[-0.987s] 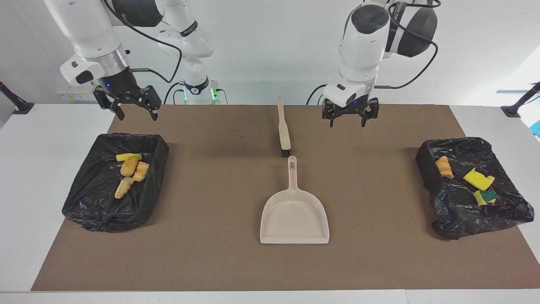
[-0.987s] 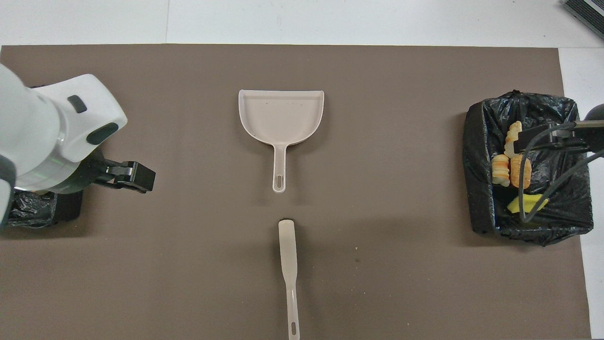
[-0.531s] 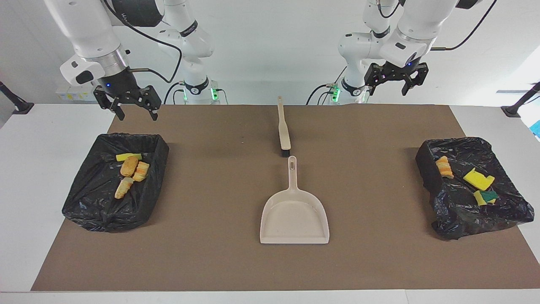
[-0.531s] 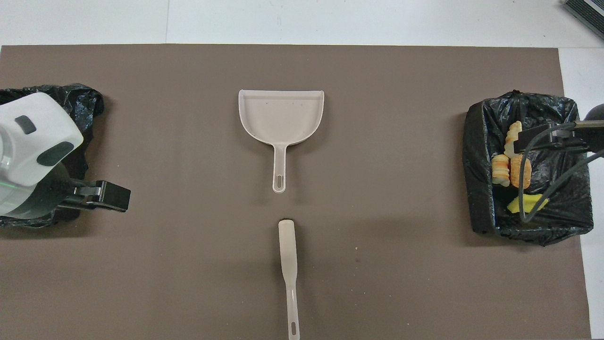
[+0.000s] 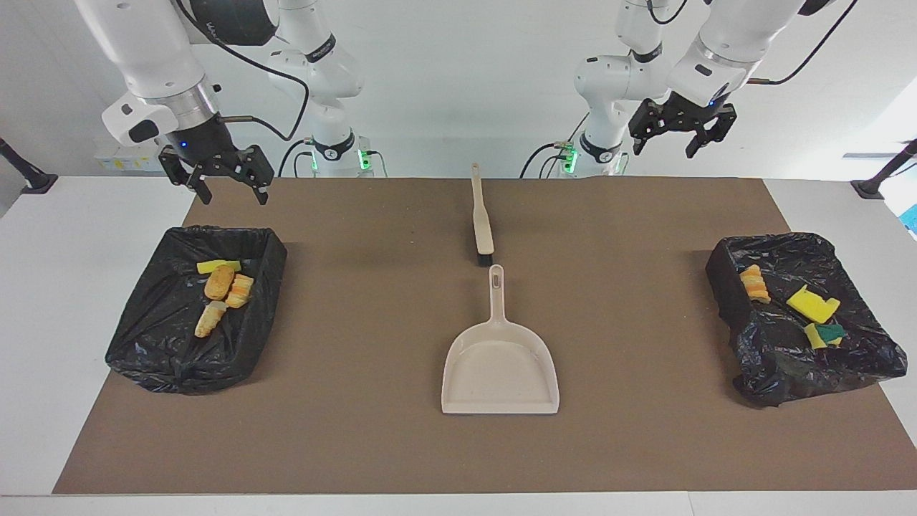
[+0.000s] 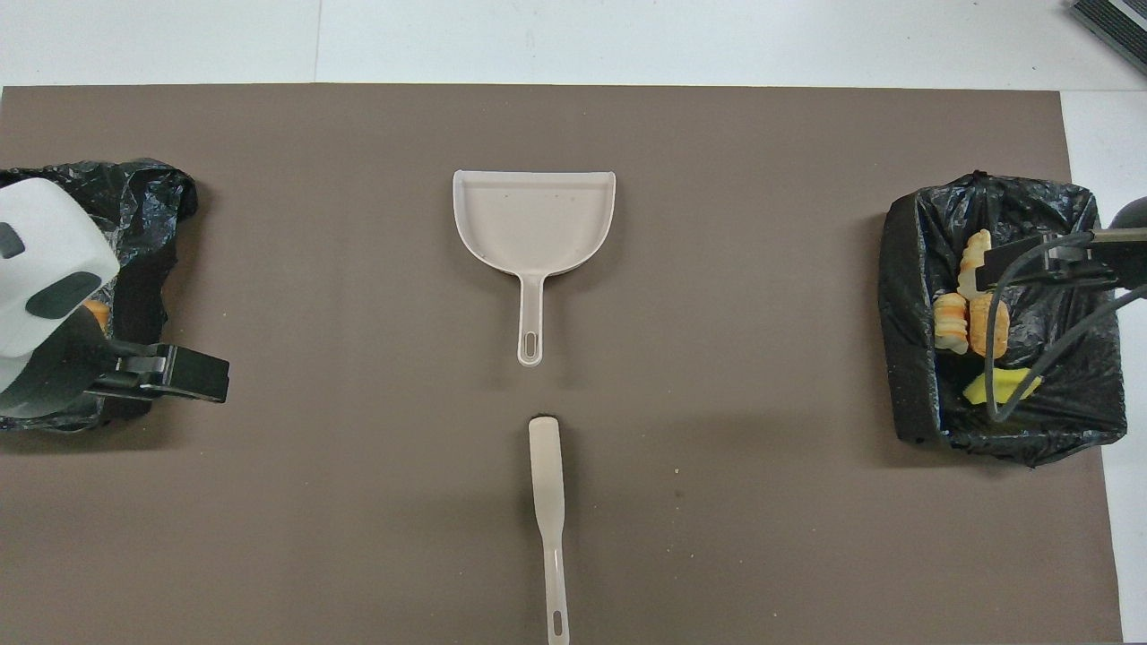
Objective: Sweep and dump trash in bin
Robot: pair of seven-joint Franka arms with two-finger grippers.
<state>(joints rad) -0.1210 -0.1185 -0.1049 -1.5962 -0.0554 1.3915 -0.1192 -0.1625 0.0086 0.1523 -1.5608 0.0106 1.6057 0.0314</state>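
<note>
1. Trash (image 5: 218, 287): none loose on the mat (image 5: 358, 444) as far as I can see. Four bits (yellow sponge, tan bread-like lumps) lie in the bin at the right arm's end (image 5: 165, 358). The other bits (image 5: 809, 308), incl. a green-backed one, lie in the bin at the left arm's end (image 5: 788, 380).
2. Nearest the robots, up in the air: the left gripper (image 5: 666, 147) is what's changed. A sec ago it already hung high, near its own bin, toward its own end. Now it's still high and swung a bit farther out toward its own end. From above it shows at the edge of that end's bin. Fingers spread, nothing in them.
3. Right gripper (image 5: 234, 193): same spot as a sec ago, over the mat's robot-side edge by its own bin. Fingers spread too, empty. That arm just waits.
4. Brush (image 5: 481, 215): lies flat mid-mat, handle toward the robots, bristles pointing at the dustpan handle w/ a small gap. Hasn't shifted.
5. Dustpan (image 5: 499, 365): farther out, flat, mouth away from the robots, pan empty. Hasn't shifted either.
6. What it means, imo: tools laid down, pan empty, all the bits binned, and both arms pulled back w/ free fingers. Sweep and dump look done, and the left arm's retreat reads as going home, not starting a new grab.
</note>
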